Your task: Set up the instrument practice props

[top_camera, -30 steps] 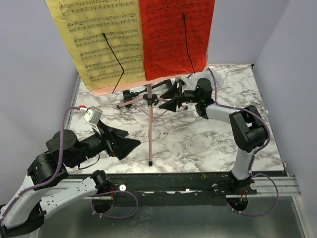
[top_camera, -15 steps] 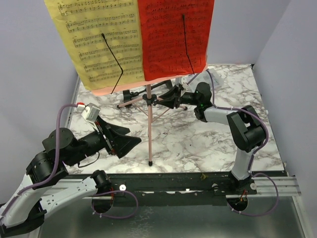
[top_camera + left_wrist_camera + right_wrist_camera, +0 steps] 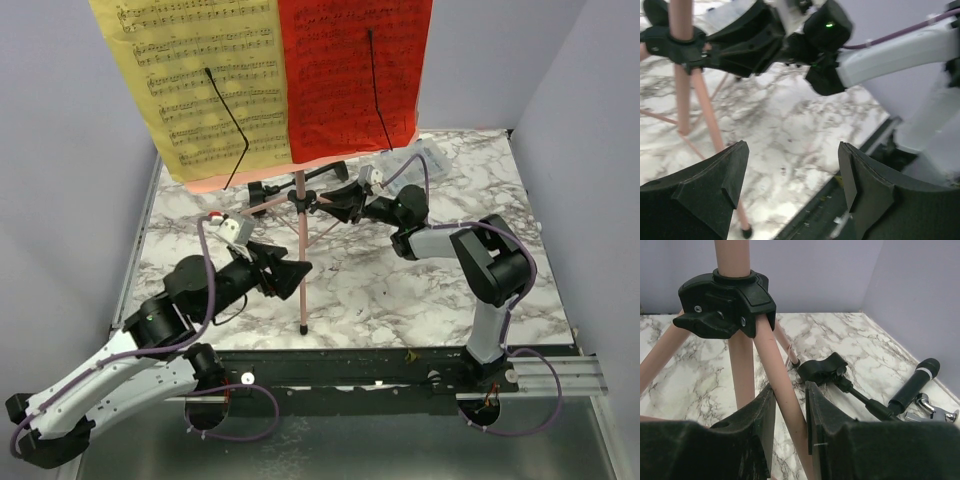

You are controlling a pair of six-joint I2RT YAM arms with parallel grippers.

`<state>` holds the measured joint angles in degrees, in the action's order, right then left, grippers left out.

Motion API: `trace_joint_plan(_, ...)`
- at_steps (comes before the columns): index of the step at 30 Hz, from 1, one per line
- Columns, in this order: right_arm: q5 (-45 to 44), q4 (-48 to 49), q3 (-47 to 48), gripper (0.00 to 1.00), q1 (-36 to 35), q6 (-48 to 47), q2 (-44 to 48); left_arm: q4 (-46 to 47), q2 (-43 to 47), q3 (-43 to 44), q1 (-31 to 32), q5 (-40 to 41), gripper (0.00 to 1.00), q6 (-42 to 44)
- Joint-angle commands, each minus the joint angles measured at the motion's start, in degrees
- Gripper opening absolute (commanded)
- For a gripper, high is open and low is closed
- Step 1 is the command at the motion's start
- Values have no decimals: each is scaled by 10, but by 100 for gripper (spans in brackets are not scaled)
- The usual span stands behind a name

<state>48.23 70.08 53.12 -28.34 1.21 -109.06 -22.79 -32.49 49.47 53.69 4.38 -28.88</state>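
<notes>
The pink music stand (image 3: 302, 300) is standing on the marble table (image 3: 450, 290), its desk carrying a yellow page (image 3: 200, 80) and a red page (image 3: 350, 70) side by side. Both sheets are running off the top of the overhead view, and they are hiding the desk and the upper pole. The right gripper (image 3: 790, 390) is reaching in low under the black tripod hub (image 3: 727, 302), its fingers drawn narrow around one thin pink leg, which is passing between them and disappearing behind the pads lower down. The left gripper (image 3: 792, 185) is hovering just beside the pole with its fingers spread wide and nothing between them; blur is softening its wrist view. The black microphone (image 3: 914, 382) is lying on the table beyond the stand's legs, apart from both grippers. The thin arm beside it is dropping out of sight behind the right gripper's finger, and from overhead the microphone is hard to pick out beneath the pages.
</notes>
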Motion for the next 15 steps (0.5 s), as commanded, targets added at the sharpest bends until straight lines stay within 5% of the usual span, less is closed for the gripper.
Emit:
trace_joint_plan(1,-60,-27,-38,0,-11,58,-45,247,15,-108,0,121,76,111)
trace_joint_plan(9,-120,-9,-61,0,-34,56,-46,374,-108,-122,-2,347,67,97)
trace_joint_plan(15,-155,2,-68,0,-57,55,-57,381,-182,-87,-29,343,61,81)
